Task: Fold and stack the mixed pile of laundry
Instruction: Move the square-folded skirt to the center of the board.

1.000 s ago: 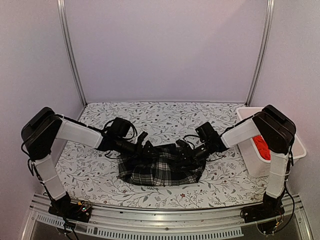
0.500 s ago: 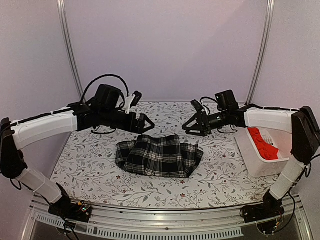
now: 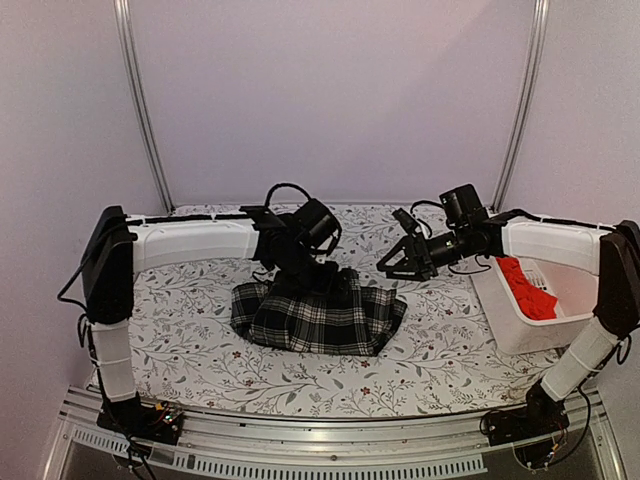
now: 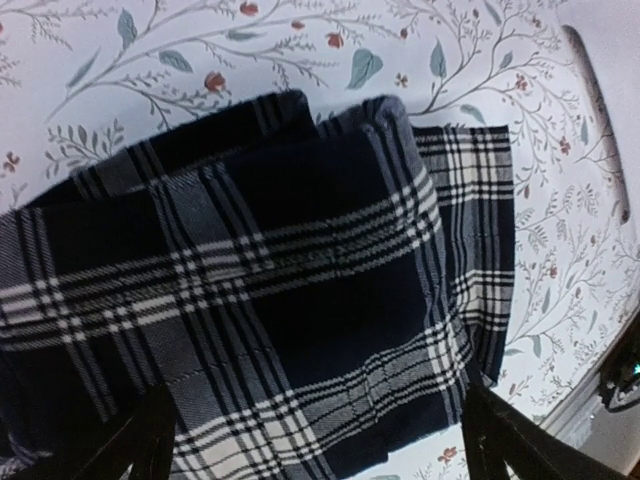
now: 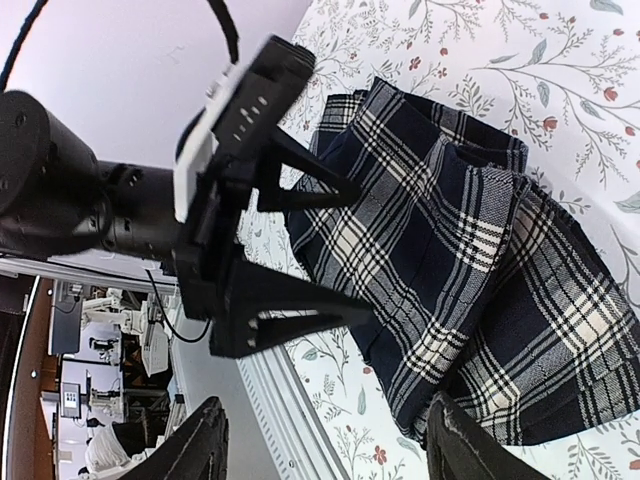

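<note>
The left arm [image 3: 190, 240] reaches out from its base across the flowered table cover [image 3: 175, 335], so that the left gripper [image 5: 365, 245] hangs over the far edge of the plaid garment [image 3: 320, 320]. Its jaws are wide apart and nothing is between them. The left wrist view looks straight down on the cloth, which suggests it is lining up to drag the whole garment. The plaid garment lies in the middle of the table, already doubled over into a rough rectangle with layered edges showing, though its left end looks bunched and may need smoothing. To the right of it, the right gripper [image 5: 330, 445] hovers above the table beside the garment's far right corner and clear of the cloth. Its jaws are apart and hold nothing, probably to leave the other arm room. Further right, at the table's edge, the white basket [image 3: 500, 330] holds the red shirt [image 3: 525, 290], crumpled and not yet folded. So the task appears about half done, with the stack yet to be built.
</note>
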